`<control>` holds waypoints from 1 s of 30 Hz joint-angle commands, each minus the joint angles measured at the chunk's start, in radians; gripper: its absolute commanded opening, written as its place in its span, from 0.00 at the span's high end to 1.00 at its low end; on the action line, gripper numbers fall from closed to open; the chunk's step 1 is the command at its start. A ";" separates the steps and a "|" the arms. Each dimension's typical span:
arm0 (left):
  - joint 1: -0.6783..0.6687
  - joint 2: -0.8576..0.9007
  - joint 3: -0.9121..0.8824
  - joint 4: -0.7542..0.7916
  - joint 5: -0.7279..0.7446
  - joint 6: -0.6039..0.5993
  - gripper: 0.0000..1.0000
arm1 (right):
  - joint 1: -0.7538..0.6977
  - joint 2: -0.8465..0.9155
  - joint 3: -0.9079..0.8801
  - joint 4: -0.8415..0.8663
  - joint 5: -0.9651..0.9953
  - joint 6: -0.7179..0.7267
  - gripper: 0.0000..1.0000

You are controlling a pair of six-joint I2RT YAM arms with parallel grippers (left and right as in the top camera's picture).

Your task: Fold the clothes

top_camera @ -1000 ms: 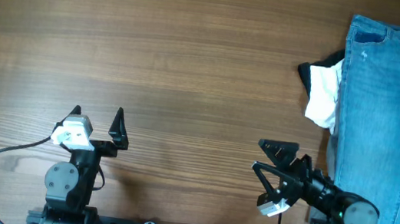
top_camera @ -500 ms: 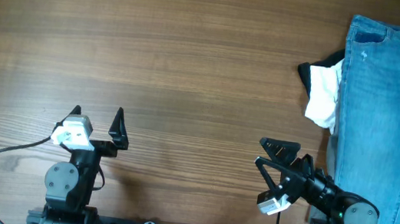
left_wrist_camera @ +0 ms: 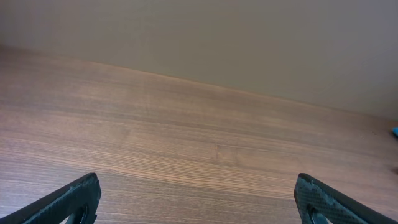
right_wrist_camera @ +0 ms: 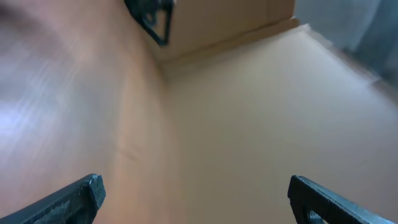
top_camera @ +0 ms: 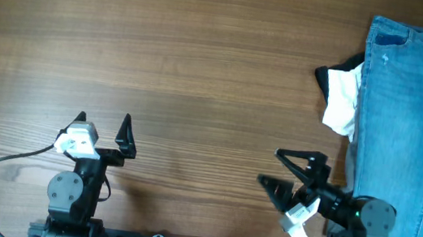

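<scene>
Nearest the base, the left gripper [top_camera: 103, 118] sits over the bare brown wooden table [top_camera: 204, 52], its black fingers spread and empty, seemingly parked. The right gripper [top_camera: 270, 167] is also wide open and empty, and it points leftward, away from the pile. Its wrist view is blurred. Farther right, the long light-blue denim jeans [top_camera: 408, 120] lie flat over a crumpled white garment [top_camera: 343, 103] and a black garment [top_camera: 327, 78]. Being on top, they are likely the first to fold.

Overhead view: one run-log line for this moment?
jeans unfolded, at right edge | left gripper jaws open, empty | right gripper jaws open, empty, beside jeans
</scene>
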 commanded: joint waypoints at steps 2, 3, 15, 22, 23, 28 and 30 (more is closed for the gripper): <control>-0.005 0.000 -0.001 -0.003 0.100 0.016 0.00 | -0.002 0.002 -0.001 -0.125 -0.209 0.139 0.00; -0.005 0.000 -0.001 -0.003 0.114 0.016 0.00 | -0.002 0.002 -0.001 -0.155 -0.232 0.139 0.00; -0.005 0.000 0.000 0.024 0.224 -0.171 0.00 | -0.002 0.002 0.048 -0.158 -0.083 0.986 0.00; -0.005 0.000 0.071 0.039 0.344 -0.172 0.00 | -0.002 0.002 0.166 -0.066 -0.184 1.104 0.00; -0.005 0.000 0.082 0.039 0.348 -0.171 0.00 | -0.002 0.002 0.166 -0.018 -0.218 1.107 0.00; -0.005 0.000 0.124 0.039 0.354 -0.172 0.00 | -0.002 0.002 0.167 0.085 -0.296 1.146 0.00; -0.005 0.000 0.149 0.039 0.394 -0.172 0.00 | -0.002 0.002 0.167 0.113 -0.229 1.335 0.00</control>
